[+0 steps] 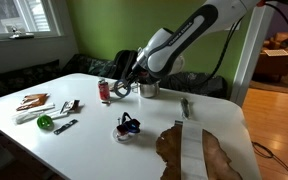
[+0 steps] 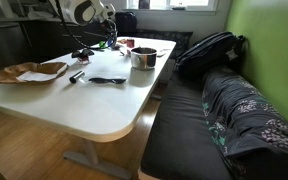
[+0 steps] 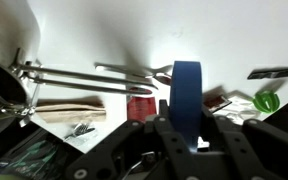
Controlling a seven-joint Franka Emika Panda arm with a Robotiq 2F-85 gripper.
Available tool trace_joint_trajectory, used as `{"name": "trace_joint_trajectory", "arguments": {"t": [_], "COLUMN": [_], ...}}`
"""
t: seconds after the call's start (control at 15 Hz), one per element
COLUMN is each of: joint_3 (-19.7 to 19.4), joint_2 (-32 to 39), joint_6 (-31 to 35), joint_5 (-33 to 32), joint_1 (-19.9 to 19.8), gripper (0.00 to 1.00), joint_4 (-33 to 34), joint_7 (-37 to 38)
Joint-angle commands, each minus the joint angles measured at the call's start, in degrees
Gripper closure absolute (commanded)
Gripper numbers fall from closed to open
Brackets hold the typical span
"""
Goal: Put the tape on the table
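A roll of blue tape (image 3: 187, 85) stands on edge between my gripper's fingers (image 3: 187, 128) in the wrist view. The gripper is shut on it and holds it above the white table (image 3: 104, 30). In an exterior view the gripper (image 1: 120, 88) hangs over the far part of the table (image 1: 94, 140), between a red can (image 1: 104, 90) and a metal pot (image 1: 149, 88). The gripper also shows in an exterior view (image 2: 106, 40) at the table's far end (image 2: 74, 100). The tape itself can be made out in both exterior views.
The pot's metal handle, the red can (image 3: 142, 105) and a green object (image 3: 267, 100) lie below the gripper. The pot (image 2: 142, 57), a black tool (image 2: 107, 80), brown paper (image 2: 29, 72), a green ball (image 1: 45, 122) and a dark bundle (image 1: 127, 126) are on the table. A bench with bags (image 2: 209, 50) runs alongside.
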Motion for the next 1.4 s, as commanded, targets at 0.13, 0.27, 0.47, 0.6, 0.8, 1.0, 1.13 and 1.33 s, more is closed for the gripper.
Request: {"name": "trace_joint_trajectory", "arguments": {"t": [0.13, 0.27, 0.47, 0.6, 0.8, 1.0, 1.13, 1.33], "joint_3": [1.49, -0.46, -5.30, -7.52, -7.91, -5.66, -6.06, -6.04], "joint_2": [-5.76, -8.42, -12.11, -13.52, -12.94, -11.11, -9.67, -6.49], "joint_6": [-19.78, -28.00, -38.81, -46.19, -55.77, -65.06, -71.24, -78.58], "joint_5": [0.14, -0.43, -3.02, -5.11, -4.94, 2.49, 6.45, 12.38], "joint_1": [-2.09, -1.51, 0.26, 0.70, -0.29, -3.60, -5.16, -8.40], "gripper": [0.93, 0.93, 0.93, 0.93, 0.93, 0.93, 0.93, 0.93], "joint_4": [-3.49, -3.52, -3.58, -3.04, -0.84, 2.21, 4.98, 9.75], "joint_7": [-1.66, -2.80, -2.73, -3.24, -5.42, -10.46, -11.22, -14.12]}}
